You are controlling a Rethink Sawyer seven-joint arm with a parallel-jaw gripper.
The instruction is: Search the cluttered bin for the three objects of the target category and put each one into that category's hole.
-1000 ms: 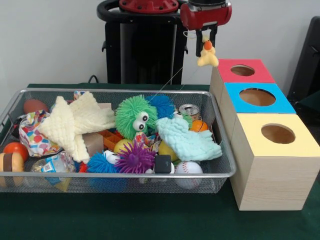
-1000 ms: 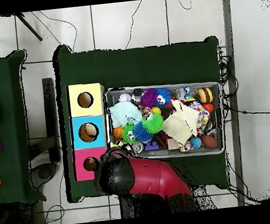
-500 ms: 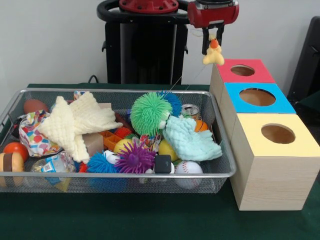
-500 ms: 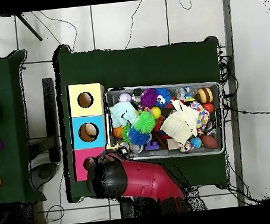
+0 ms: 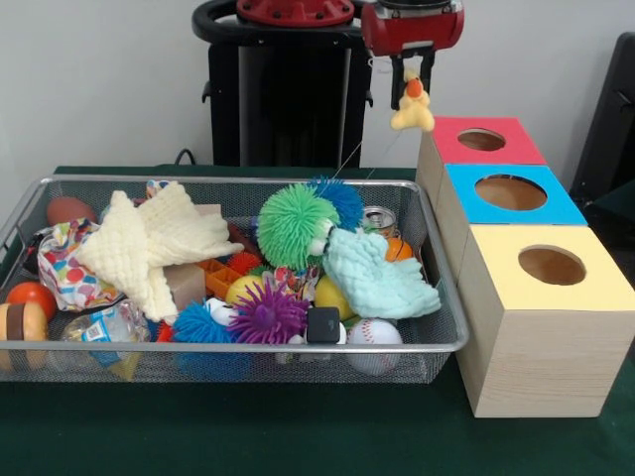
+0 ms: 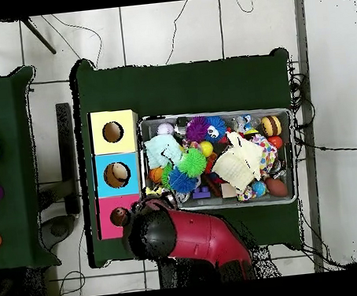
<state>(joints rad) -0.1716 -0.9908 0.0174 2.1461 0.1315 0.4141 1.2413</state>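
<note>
Front view: hand (image 5: 413,77) high above the far right corner of the wire bin (image 5: 228,349), pinched shut on a small yellow duck toy (image 5: 411,109) with an orange top, dangling in the air just left of the red-topped box (image 5: 480,141). Thin strings trailing from the duck down toward the bin. Beside the bin, three boxes in a row, each with a round hole: red-topped, blue-topped box (image 5: 509,193), yellow-topped box (image 5: 549,266). Inside the bin, a green spiky ball (image 5: 294,224), a pale blue cloth (image 5: 377,274), a cream cloth (image 5: 149,244), a purple spiky ball (image 5: 266,313), a baseball (image 5: 373,333), all on the green desk (image 5: 298,436).

Overhead view: red arm (image 6: 191,238) covering the hand and the duck, reaching to the bin's corner beside the red-topped box (image 6: 114,216).
</note>
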